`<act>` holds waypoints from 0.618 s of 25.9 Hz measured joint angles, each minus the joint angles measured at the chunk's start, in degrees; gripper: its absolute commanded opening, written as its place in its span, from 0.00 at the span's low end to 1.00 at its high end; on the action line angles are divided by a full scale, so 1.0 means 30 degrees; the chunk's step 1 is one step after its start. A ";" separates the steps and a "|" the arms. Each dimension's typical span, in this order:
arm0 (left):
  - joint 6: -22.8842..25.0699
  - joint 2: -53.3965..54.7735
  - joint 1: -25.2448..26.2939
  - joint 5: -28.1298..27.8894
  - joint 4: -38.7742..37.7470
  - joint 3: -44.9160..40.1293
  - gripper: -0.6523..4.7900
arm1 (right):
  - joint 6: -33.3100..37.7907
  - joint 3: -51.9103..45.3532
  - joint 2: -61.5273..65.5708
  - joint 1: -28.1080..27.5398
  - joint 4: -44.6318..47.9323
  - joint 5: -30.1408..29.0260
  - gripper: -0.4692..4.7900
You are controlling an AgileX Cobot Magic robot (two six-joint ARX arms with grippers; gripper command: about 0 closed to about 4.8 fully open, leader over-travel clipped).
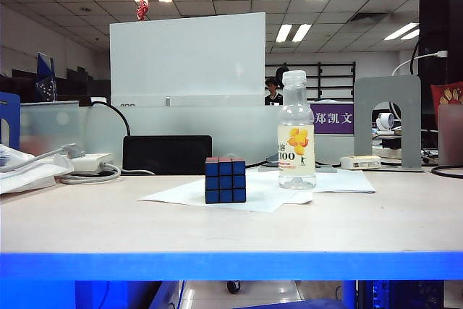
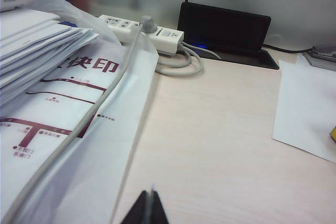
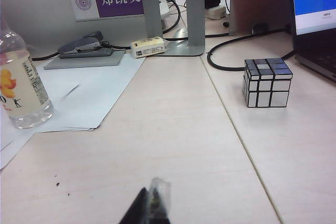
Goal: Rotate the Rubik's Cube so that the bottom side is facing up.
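Observation:
The Rubik's Cube (image 1: 225,179) stands on a white sheet of paper (image 1: 181,195) near the middle of the table, blue face towards the exterior camera and red on top. Of the wrist views, only the left shows it, as a yellow sliver at the right edge. Neither arm appears in the exterior view. In the left wrist view my left gripper (image 2: 149,208) hangs shut over bare table beside a bag of papers, with nothing between its fingers. In the right wrist view my right gripper (image 3: 152,205) is also shut and empty, over bare table, well short of the bottle (image 3: 21,87).
A clear bottle (image 1: 296,132) with a yellow label stands just right of the cube. A silver mirror cube (image 3: 266,82), grey bookend (image 3: 170,11), stapler (image 3: 86,45) and laptop (image 3: 315,3) lie to the right. Papers in plastic (image 2: 63,103), a power strip (image 2: 142,30) and a black box (image 2: 226,27) are left.

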 measured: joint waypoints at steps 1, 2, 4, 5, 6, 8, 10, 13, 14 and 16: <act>0.0000 0.0000 0.0000 0.0000 0.0000 0.0000 0.11 | 0.0146 0.0000 0.0000 0.0000 0.0000 0.0000 0.08; -0.0015 0.0000 0.0000 0.0029 0.0000 0.0000 0.11 | 0.0262 0.0000 0.0000 0.0000 0.0000 -0.0007 0.08; -0.0175 0.0000 0.0007 0.0692 0.0029 0.0000 0.11 | 0.0415 0.0000 0.0000 0.0000 0.0000 -0.0087 0.08; -0.0255 0.0000 0.0015 0.1479 0.0102 0.0000 0.11 | 0.0532 0.0000 0.0000 0.0000 0.0000 -0.0240 0.08; -0.0306 0.0000 0.0015 0.2164 0.0175 0.0000 0.11 | 0.0627 0.0000 0.0000 0.0000 0.0000 -0.0408 0.08; -0.0342 0.0000 0.0000 0.3483 0.0364 0.0000 0.11 | 0.0743 0.0000 0.0000 0.0000 0.0000 -0.0903 0.08; -0.0379 0.0000 0.0000 0.3825 0.0648 0.0000 0.11 | 0.0954 0.0000 0.0000 0.0000 0.0000 -0.1355 0.08; -0.0882 0.0000 0.0000 0.3891 0.1880 0.0000 0.14 | 0.1581 0.0000 0.0000 0.0000 0.0029 -0.2025 0.08; -0.1064 0.0000 0.0000 0.3891 0.2390 0.0000 0.18 | 0.1756 0.0000 0.0000 0.0000 0.0066 -0.2215 0.08; -0.1435 0.0000 0.0000 0.3898 0.3038 0.0015 0.23 | 0.2193 0.0015 0.0000 0.0000 0.0321 -0.2492 0.08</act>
